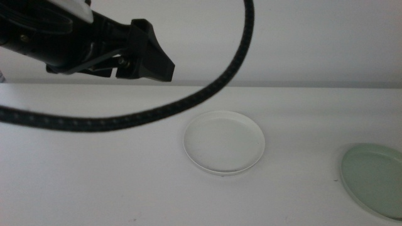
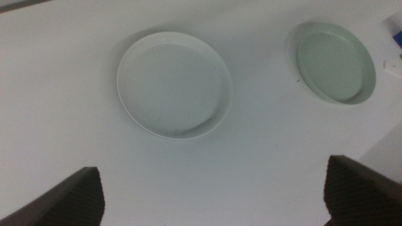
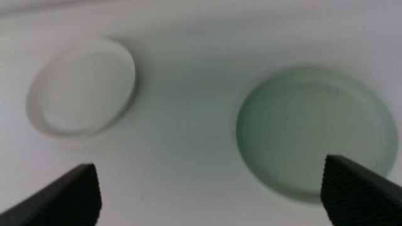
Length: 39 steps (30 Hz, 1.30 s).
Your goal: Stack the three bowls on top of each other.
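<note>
A white bowl (image 1: 223, 143) lies upright and empty at the middle of the table. A pale mint green bowl (image 1: 374, 179) lies apart from it at the right, cut off by the picture's edge. My left arm (image 1: 94, 44) hangs high over the table's far left. The left gripper (image 2: 213, 194) is open and empty, above and short of the white bowl (image 2: 174, 85) and the green bowl (image 2: 336, 63). My right gripper (image 3: 210, 194) is out of the middle view. It is also open and empty, hovering nearer the green bowl (image 3: 317, 129) than the white bowl (image 3: 81, 86).
A black braided cable (image 1: 188, 100) loops from the left arm across the middle view in front of the back wall. A small blue and white object (image 2: 396, 28) lies beyond the green bowl. The table top (image 1: 94, 182) is plain white.
</note>
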### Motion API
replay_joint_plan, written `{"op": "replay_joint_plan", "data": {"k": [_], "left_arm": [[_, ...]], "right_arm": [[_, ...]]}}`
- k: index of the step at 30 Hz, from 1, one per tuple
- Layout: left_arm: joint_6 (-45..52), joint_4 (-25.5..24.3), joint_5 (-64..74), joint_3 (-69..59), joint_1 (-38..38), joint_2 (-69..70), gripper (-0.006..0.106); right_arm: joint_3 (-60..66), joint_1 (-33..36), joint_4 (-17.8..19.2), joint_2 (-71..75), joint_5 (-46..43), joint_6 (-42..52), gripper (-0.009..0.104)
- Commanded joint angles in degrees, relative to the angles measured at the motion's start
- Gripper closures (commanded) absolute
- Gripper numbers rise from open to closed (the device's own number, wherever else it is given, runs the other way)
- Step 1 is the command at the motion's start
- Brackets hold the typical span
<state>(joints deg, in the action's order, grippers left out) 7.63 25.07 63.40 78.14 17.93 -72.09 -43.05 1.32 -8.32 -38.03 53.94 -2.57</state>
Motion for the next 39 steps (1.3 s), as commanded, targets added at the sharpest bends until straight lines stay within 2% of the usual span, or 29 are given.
{"op": "replay_joint_plan", "data": {"k": [1,6,10,12,17,21,23,25,27,33,39], "left_arm": [[-0.04,-0.27,0.27,-0.03,0.43,0.08,0.007],[-0.04,-1.17,-0.24,-0.03,0.43,0.08,0.007],[-0.04,-1.3,-0.33,-0.03,0.43,0.08,0.007],[-0.04,-1.7,-0.82,-0.03,0.43,0.08,0.007],[-0.04,-2.24,-0.93,-0.03,0.43,0.08,0.007],[-0.04,-3.74,-1.07,-0.03,0.43,0.08,0.007],[-0.04,-4.53,-1.07,-0.03,0.43,0.08,0.007],[-0.04,-4.98,-1.07,-0.03,0.43,0.08,0.007],[-0.04,-4.98,-1.16,-0.03,0.43,0.08,0.007],[-0.04,-5.23,-1.16,-0.03,0.43,0.08,0.007],[-0.04,-4.82,-1.16,-0.03,0.43,0.08,0.007]], "right_arm": [[-3.95,-0.16,-0.41,-4.59,4.79,-1.55,0.002],[-5.46,-0.16,-1.93,-11.06,9.08,-0.36,0.002],[-11.2,-2.17,8.32,-20.01,15.31,-2.29,0.002],[-14.2,-6.41,10.3,-23.6,15.76,-0.67,0.002],[-18.33,-22.83,10.2,-34.91,13.37,3.09,0.005],[-19.27,-31.41,5.64,-45.6,7.83,2.26,0.012],[-19.79,-32.39,6.54,-49.71,7.7,3.34,0.017],[-20.16,-32.55,10.91,-54.21,7.5,2.57,0.022],[-20.16,-32.55,12.06,-56.84,5.82,2.03,0.024],[-20.16,-32.55,7.43,-61.7,-0.86,2.03,0.032],[-20.16,-32.55,4.16,-65.1,-4.84,2.57,0.033]]}}
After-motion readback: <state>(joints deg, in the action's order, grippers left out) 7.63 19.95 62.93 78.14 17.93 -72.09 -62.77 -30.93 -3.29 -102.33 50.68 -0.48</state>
